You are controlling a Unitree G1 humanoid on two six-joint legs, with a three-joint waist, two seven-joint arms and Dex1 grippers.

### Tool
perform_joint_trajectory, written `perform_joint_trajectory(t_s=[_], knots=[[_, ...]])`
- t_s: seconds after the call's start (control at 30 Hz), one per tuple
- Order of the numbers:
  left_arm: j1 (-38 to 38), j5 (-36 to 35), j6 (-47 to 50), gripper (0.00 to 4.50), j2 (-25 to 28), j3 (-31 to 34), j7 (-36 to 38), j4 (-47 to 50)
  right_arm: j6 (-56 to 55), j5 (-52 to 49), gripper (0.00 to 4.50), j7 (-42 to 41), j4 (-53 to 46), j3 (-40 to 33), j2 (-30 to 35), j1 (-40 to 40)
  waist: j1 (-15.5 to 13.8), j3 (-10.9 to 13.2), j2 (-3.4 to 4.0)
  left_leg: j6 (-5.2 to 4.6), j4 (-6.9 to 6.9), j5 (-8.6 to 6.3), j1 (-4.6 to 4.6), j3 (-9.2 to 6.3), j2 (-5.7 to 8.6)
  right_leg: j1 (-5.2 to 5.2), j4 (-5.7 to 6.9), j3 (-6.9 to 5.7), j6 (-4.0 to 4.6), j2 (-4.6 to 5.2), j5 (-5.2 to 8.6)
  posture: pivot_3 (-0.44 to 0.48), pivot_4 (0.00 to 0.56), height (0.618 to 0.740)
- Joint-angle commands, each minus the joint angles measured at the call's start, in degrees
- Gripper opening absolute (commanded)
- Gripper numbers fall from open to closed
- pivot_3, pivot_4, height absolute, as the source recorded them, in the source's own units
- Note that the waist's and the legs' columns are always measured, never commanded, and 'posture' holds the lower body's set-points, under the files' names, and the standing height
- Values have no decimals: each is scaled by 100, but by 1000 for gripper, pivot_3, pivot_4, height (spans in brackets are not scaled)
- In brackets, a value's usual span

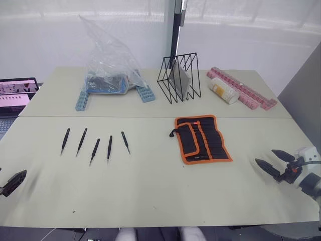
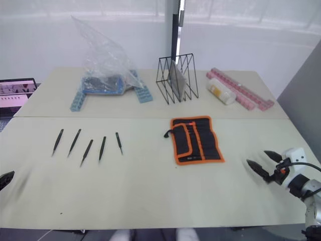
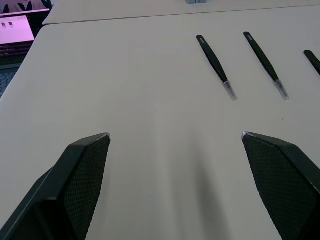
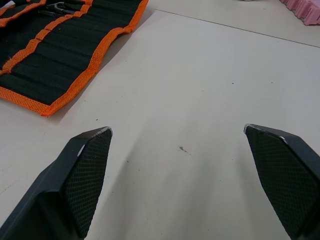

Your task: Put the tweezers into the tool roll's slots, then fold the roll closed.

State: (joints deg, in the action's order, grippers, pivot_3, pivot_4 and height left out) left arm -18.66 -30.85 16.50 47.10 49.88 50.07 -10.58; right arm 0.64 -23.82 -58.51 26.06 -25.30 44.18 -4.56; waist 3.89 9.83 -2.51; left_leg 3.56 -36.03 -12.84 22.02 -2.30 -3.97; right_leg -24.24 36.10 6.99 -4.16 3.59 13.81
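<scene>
Several slim black tweezers (image 1: 95,151) lie side by side on the left half of the table, tips toward me. In the left wrist view two of them (image 3: 215,65) lie ahead of my left gripper (image 3: 175,137), which is open, empty and low over the table near its front left corner. The tool roll (image 1: 202,139) lies unrolled and flat right of centre, black with orange edging, its slots (image 1: 206,144) facing up and its strap (image 1: 173,133) at its left edge. My right gripper (image 1: 266,157) hovers open and empty to the right of the tool roll (image 4: 60,45), apart from it.
At the back stand a clear plastic bag (image 1: 111,63) over blue blocks, a black wire rack (image 1: 179,78), a white jar (image 1: 223,91) and a pink strip (image 1: 244,89). A laptop (image 1: 17,93) sits off the left edge. A seam (image 1: 150,116) crosses the table.
</scene>
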Motion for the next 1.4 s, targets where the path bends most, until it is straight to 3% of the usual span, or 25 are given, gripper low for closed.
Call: perform_joint_trajectory(t_s=[0.03, 0.3, 0.53, 0.7, 0.9, 1.4], knots=[[18, -53, -49, 4500, 13, 180, -72, 172, 19, -107, 4494, 121, -299, -92, -42, -10, 0, 0, 0, 0, 0, 0, 0, 0, 0, 0, 0, 0, 0, 0, 0, 0, 150, 718], [23, -574, 25, 4500, -777, -135, -185, 1663, 1987, -759, 4494, 1876, -3821, 236, -1065, 829, -12, -2, 3, 1, -7, 0, 4, -1, -1, 0, 9, 2, 4, 0, -3, 0, 150, 718], [-355, -908, 410, 4500, -1033, -1046, -18, 3259, 3650, -1189, 4494, 3600, -5660, 893, -1867, 728, -45, -3, 1, 1, -19, 0, 10, -6, 0, 0, 12, 2, 11, -1, -7, 0, 150, 718], [-245, -1266, 732, 4500, -988, -1375, -57, 3765, 4300, -1284, 4494, 4459, -5977, 1297, -2486, 585, -52, -3, 3, 0, -24, 0, 14, -17, -1, -1, 13, 0, 14, -8, -8, 0, 150, 718], [-281, -1327, 927, 4500, -950, -1688, -105, 4214, 4695, -1345, 4494, 4934, -6067, 1648, -2967, 531, -39, -3, 3, 0, -29, 0, 24, -29, -1, -2, 13, -2, 29, -13, -17, 0, 150, 718], [-307, -1297, 1009, 4500, -821, -1907, -92, 4551, 4316, -1039, 4494, 5126, -5507, 2002, -3603, 216, -21, -2, 5, 0, -29, 0, 25, -35, -1, -2, 13, -6, 29, -15, -16, 0, 150, 718]])
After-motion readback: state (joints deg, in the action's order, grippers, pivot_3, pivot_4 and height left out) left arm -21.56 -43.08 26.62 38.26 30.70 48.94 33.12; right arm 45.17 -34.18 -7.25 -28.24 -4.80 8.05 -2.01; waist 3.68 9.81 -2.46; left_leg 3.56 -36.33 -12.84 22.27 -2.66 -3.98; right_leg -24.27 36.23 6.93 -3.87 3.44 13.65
